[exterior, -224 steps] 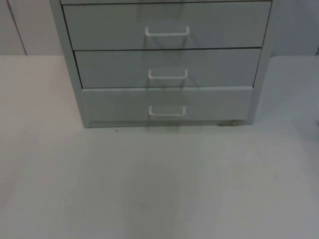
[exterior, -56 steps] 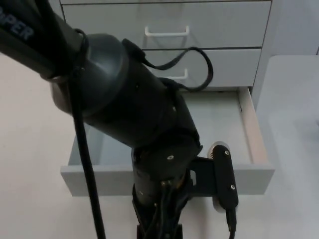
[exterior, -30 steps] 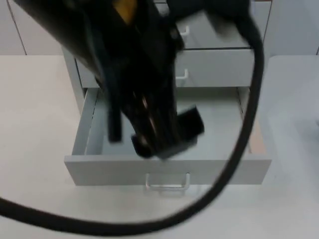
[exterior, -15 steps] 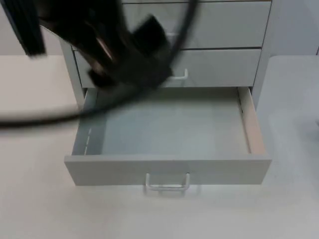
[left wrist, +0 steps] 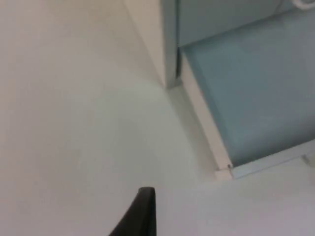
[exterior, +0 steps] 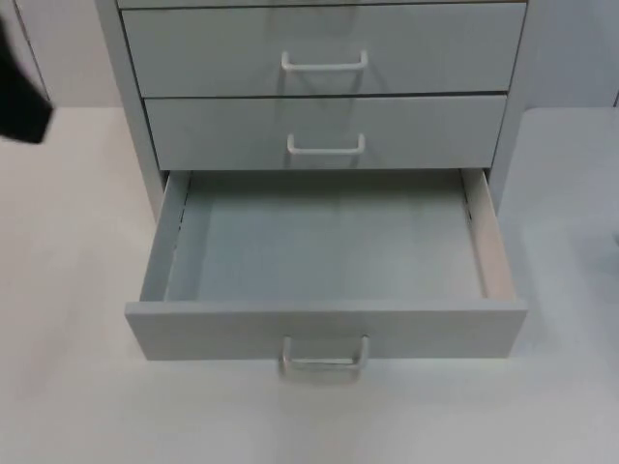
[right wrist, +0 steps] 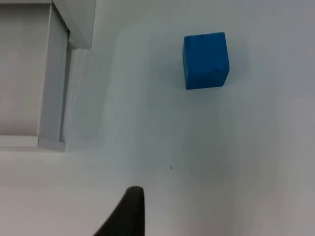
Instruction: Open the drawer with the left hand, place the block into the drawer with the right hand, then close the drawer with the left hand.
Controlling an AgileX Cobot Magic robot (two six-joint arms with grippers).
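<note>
The grey cabinet's bottom drawer stands pulled out and holds nothing; its white handle faces the table's front. In the left wrist view my left gripper hovers over bare table beside the open drawer's left front corner. A dark piece of the left arm shows at the far left of the top view. The blue block lies on the white table to the right of the cabinet, with my right gripper above the table and well short of it.
Two shut drawers sit above the open one. The pulled-out drawer reaches well forward over the table. The drawer's right front corner lies to the left of the block. White table top runs along both sides of the cabinet.
The left arm has swung away from the drawer to the far left edge. The drawer stays open and now shows in full.
</note>
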